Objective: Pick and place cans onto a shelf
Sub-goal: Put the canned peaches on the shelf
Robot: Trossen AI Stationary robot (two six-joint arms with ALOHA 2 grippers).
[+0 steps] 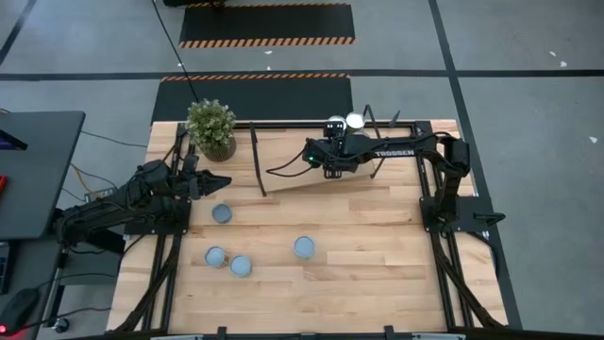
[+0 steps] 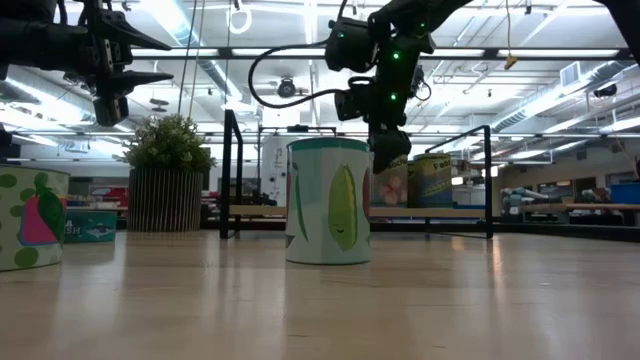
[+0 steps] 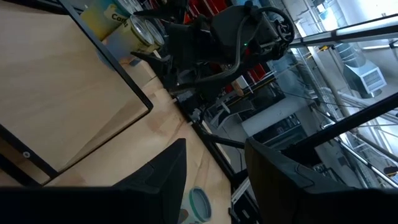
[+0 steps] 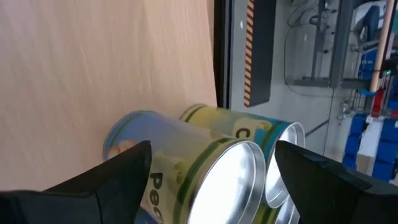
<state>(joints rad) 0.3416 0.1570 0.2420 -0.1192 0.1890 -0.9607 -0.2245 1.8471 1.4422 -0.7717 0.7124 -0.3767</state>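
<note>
The shelf [image 1: 311, 175] is a tilted plywood board with black rod ends at the table's far side. Three cans [image 1: 335, 124] [image 1: 355, 121] stand on it near its far edge. My right gripper [image 1: 338, 138] is open over them. In the right wrist view its fingers stand on either side of the nearer can [image 4: 186, 168], with a yellow-labelled can [image 4: 249, 134] behind. Several more cans stand on the table: [image 1: 222, 214], [image 1: 215, 256], [image 1: 241, 266], [image 1: 304, 247]. My left gripper [image 1: 212, 182] is open and empty, raised above the table near its left side. My right gripper comes at the nearer can from above, one finger [image 4: 124, 177] on each side of its wall. A gap shows at the other finger [image 4: 317, 177]. I cannot tell whether either finger touches the can, which rests on the shelf board [image 4: 93, 62].
A potted plant [image 1: 210, 127] stands at the far left corner beside the shelf's black rod end [image 1: 257, 161]. The table's middle and near right show bare wood. In the low view a can with a green vegetable on its label stands in front of the shelf.
</note>
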